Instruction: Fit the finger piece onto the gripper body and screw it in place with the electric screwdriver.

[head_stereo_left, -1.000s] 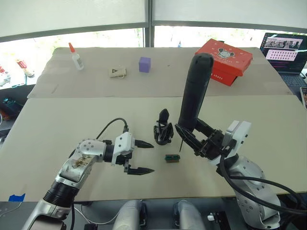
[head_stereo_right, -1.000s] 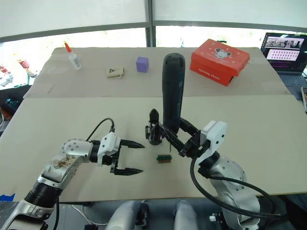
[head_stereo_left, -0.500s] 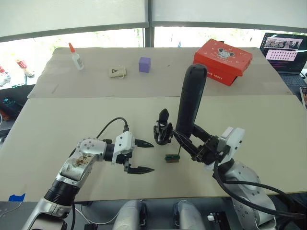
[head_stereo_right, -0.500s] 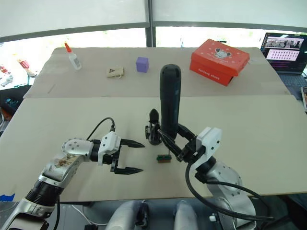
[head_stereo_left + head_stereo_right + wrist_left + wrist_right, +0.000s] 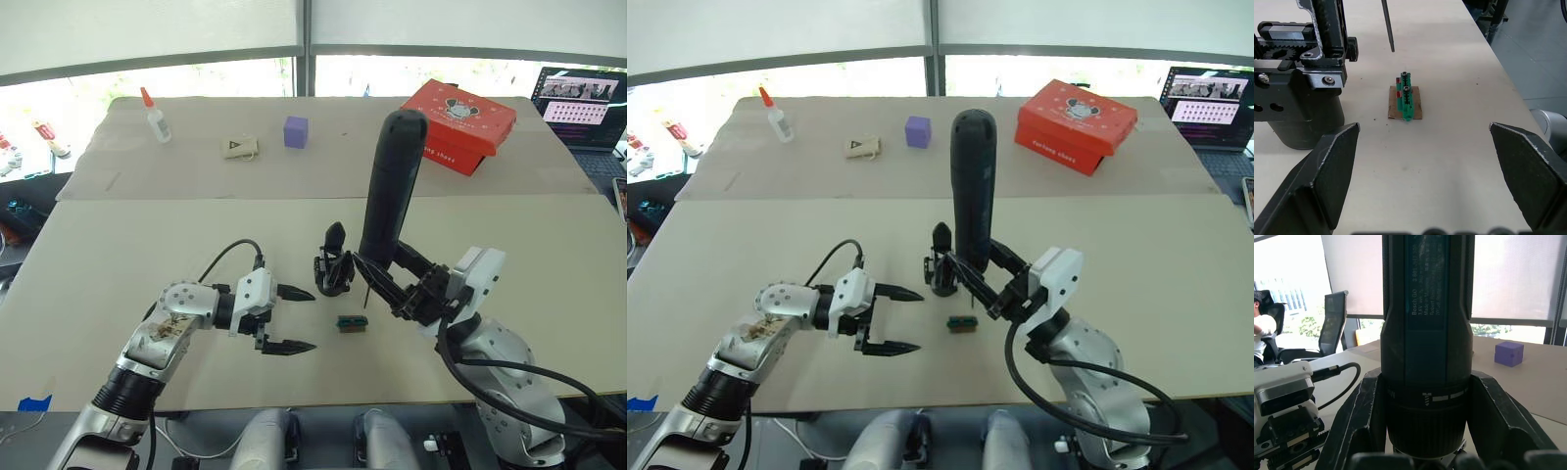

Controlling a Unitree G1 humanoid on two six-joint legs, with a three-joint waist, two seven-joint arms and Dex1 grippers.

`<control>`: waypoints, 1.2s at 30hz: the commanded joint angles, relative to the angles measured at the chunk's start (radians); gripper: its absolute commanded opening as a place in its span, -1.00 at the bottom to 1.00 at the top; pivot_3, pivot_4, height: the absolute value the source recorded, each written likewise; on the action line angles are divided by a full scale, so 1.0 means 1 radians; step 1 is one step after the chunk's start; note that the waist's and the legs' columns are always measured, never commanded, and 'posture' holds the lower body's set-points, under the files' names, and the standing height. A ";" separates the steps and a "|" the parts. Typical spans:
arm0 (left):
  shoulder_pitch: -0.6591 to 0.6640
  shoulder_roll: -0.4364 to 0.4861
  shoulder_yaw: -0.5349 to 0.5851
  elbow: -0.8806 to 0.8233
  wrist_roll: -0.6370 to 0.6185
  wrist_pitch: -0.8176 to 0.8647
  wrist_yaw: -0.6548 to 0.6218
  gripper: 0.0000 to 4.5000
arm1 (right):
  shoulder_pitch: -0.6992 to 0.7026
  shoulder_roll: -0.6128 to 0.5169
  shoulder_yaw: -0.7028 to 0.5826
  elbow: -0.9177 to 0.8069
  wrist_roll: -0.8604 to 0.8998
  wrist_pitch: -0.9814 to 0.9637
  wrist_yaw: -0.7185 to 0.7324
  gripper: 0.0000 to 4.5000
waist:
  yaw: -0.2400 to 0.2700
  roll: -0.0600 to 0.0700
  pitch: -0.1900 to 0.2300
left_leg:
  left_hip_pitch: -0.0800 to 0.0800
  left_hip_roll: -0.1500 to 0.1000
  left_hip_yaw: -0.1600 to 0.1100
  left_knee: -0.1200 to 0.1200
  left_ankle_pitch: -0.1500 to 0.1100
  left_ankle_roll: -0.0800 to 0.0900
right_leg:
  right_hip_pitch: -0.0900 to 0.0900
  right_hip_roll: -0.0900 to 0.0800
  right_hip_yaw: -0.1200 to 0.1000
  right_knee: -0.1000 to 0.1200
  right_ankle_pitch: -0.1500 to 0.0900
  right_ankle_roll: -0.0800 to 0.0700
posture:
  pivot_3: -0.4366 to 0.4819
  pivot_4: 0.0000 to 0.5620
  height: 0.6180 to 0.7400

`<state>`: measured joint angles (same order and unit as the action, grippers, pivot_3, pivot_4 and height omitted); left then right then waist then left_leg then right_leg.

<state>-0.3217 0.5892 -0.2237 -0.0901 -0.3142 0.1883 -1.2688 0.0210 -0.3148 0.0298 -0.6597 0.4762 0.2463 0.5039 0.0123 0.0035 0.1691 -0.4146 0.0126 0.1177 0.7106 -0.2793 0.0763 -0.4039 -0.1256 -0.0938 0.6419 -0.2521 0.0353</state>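
The gripper body (image 5: 333,270) stands on the tan table (image 5: 147,245), a small black assembly on a round base. A pointed black finger rises from its top; whether that is the finger piece I cannot tell. My right gripper (image 5: 384,264) is shut on the lower end of the electric screwdriver (image 5: 392,186), which stands nearly upright just right of the body. Its thin bit (image 5: 1387,24) hangs above the table, close to a small green-and-brown block (image 5: 352,323). My left gripper (image 5: 313,319) is open, empty, and left of the body and the block.
At the back of the table are a red box (image 5: 458,110), a purple cube (image 5: 296,131), a small beige item (image 5: 239,148) and a glue bottle (image 5: 155,116). A laptop (image 5: 580,98) sits at the far right.
The screwdriver dipped toward the green block half a second ago and has since risen again, now slightly left of where it began. The left arm has not moved.
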 commanded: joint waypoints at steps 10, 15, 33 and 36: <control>-0.020 -0.005 -0.003 0.002 0.003 -0.023 0.000 1.00 | 0.020 0.002 -0.007 -0.016 0.005 -0.049 0.028 -0.16 | 0.000 0.000 0.000 | 0.000 0.000 0.000 0.000 0.000 0.000 | 0.000 0.000 0.000 0.000 0.000 0.000 | -0.05 -0.47 1.00; -0.013 -0.006 -0.003 -0.006 0.002 -0.022 0.006 1.00 | 0.031 -0.002 -0.012 0.000 0.005 -0.066 0.048 -0.16 | 0.000 0.000 0.000 | 0.000 0.000 0.000 0.000 0.000 0.000 | 0.000 0.000 0.000 0.000 0.000 0.000 | -0.05 -0.47 1.00; -0.005 -0.002 -0.002 -0.012 0.007 -0.031 0.008 1.00 | 0.041 0.004 -0.021 0.045 -0.003 -0.128 0.098 -0.16 | 0.000 0.000 0.000 | 0.000 0.000 0.000 0.000 0.000 0.000 | 0.000 0.000 0.000 0.000 0.000 0.000 | -0.05 -0.47 1.00; -0.006 -0.003 -0.003 -0.011 0.007 -0.031 0.009 1.00 | 0.044 0.002 -0.027 0.049 0.001 -0.130 0.107 -0.16 | 0.000 0.000 0.000 | 0.000 0.000 0.000 0.000 0.000 0.000 | 0.000 0.000 0.000 0.000 0.000 0.000 | -0.05 -0.47 1.00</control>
<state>-0.3245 0.5858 -0.2243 -0.0744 -0.3112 0.1780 -1.2634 0.0719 -0.3143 0.0263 -0.5753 0.4546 0.1762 0.6010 0.0124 0.0035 0.1691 -0.4146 0.0126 0.1178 0.7107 -0.2793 0.0764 -0.4038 -0.1256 -0.0937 0.6419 -0.2521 0.0353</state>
